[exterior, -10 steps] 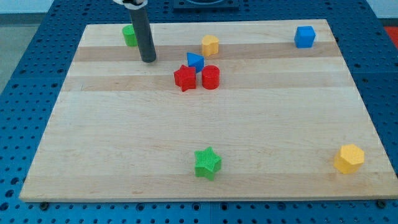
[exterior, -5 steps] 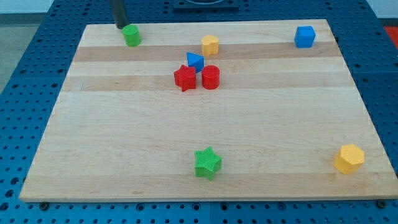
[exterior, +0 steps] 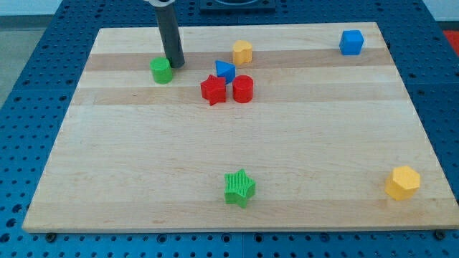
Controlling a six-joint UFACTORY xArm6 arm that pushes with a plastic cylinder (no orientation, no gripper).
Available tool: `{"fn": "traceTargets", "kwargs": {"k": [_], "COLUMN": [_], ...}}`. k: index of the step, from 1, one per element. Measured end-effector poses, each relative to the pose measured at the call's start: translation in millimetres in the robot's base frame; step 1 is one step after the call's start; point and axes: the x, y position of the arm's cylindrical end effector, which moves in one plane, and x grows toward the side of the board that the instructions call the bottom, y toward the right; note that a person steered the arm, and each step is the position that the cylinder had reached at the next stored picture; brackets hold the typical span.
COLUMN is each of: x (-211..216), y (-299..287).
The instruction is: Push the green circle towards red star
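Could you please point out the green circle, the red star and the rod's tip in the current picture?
green circle (exterior: 161,70), camera view, centre of its top face.
red star (exterior: 213,89), camera view, middle of its top face.
my tip (exterior: 175,64), camera view, the rod's very end.

Blocks on board: two green (exterior: 161,69) (exterior: 239,188), two red (exterior: 213,89) (exterior: 243,89), two blue (exterior: 225,70) (exterior: 351,41), two yellow (exterior: 242,51) (exterior: 402,182); eight total.

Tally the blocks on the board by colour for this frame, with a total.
Green: 2, green circle, green star
Red: 2, red star, red cylinder
Blue: 2, blue triangle, blue cube
Yellow: 2, upper yellow block, lower-right yellow block
Total: 8
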Motion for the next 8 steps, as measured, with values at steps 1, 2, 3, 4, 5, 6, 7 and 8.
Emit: {"fn": "traceTargets", "kwargs": {"k": [1,2,3,4,5,6,7,8], "x": [-41,-90,-82,-32,-1,31,53,73], "y": [0,-15,-57,-91,-85,-56,-7,40]}}
